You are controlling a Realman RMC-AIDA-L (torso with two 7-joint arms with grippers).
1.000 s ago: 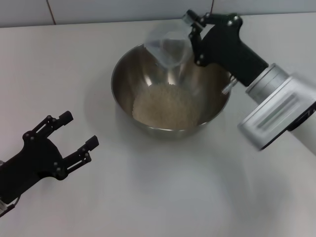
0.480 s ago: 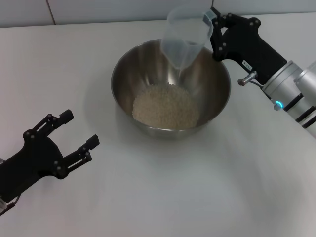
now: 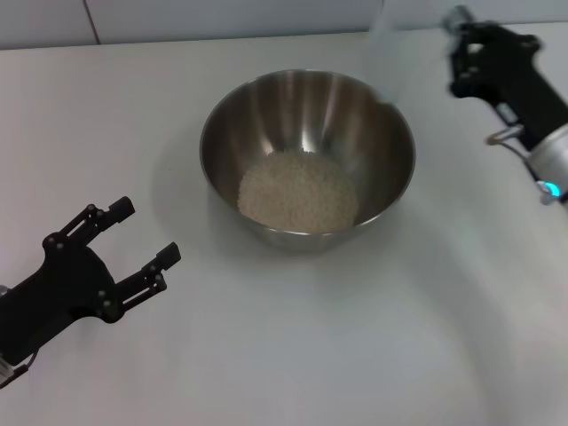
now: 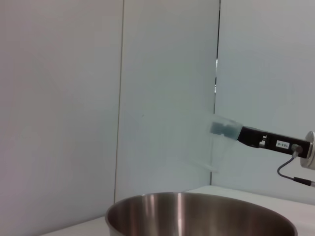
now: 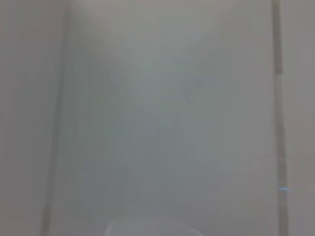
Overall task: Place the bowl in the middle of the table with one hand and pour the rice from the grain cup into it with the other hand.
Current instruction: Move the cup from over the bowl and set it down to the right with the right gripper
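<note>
with rice [image 3: 297,188] heaped in the bowl [image 3: 232,111], right tool [image 3: 454,49] holds the grain cup [image 3: 399,44].

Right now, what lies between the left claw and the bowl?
Nothing: in the head view, only bare table separates the open left claw from the bowl.

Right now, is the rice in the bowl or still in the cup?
In the bowl: the rice lies heaped on its bottom.

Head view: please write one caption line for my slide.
Rice heaped in the steel bowl; right gripper holds the grain cup beside it, left gripper open.
</note>
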